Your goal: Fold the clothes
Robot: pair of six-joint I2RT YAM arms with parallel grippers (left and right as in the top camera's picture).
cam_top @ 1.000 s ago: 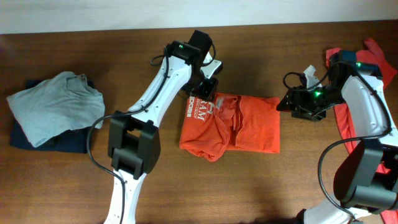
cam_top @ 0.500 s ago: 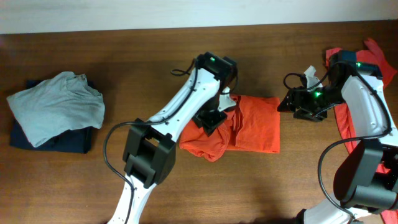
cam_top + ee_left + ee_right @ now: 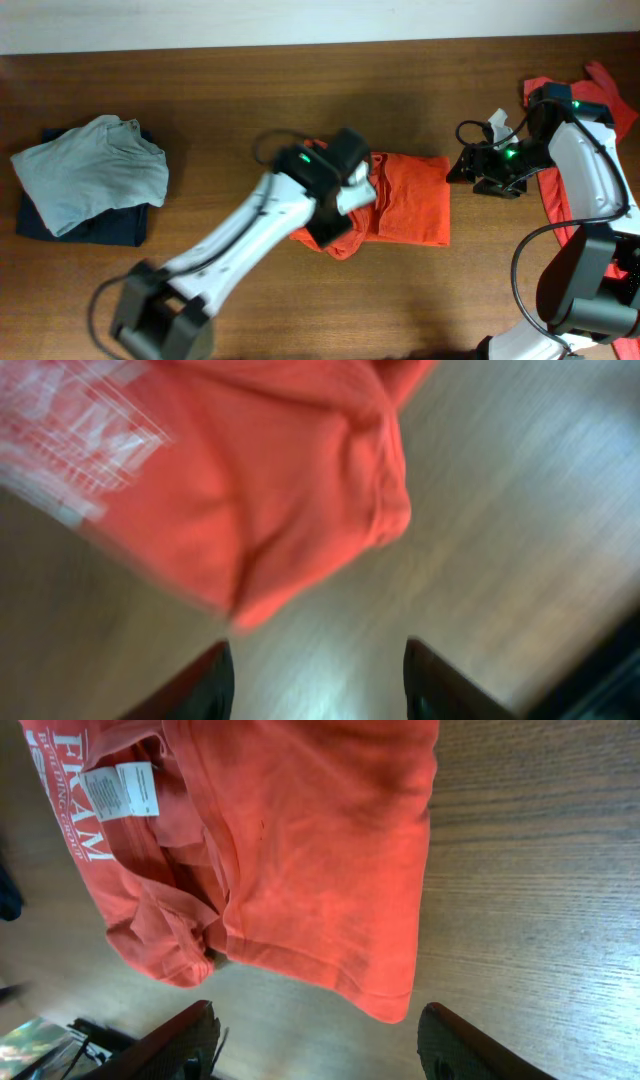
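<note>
Folding looks about half done, by my read. Far left of the overhead frame: grey shirt [image 3: 90, 170] stacked on a dark garment [image 3: 95, 228], not my concern. Then my left gripper [image 3: 318, 680], over the bunched lower-left corner of the orange T-shirt [image 3: 410, 205], fingers apart, nothing between them. Shirt lies centre frame, right side flat, left side rumpled. Just off its right edge, my right gripper [image 3: 325, 1040], fingers spread, empty. Red pile [image 3: 603, 78] at the far right. Next: pinch the rumpled left edge, pull flat, fold over.

A dark brown wooden counter [image 3: 300, 90], its grain running lengthwise, fills nearly the whole view. A pale white strip [image 3: 200, 25] borders its far edge. Soft light glares off the wood in patches.
</note>
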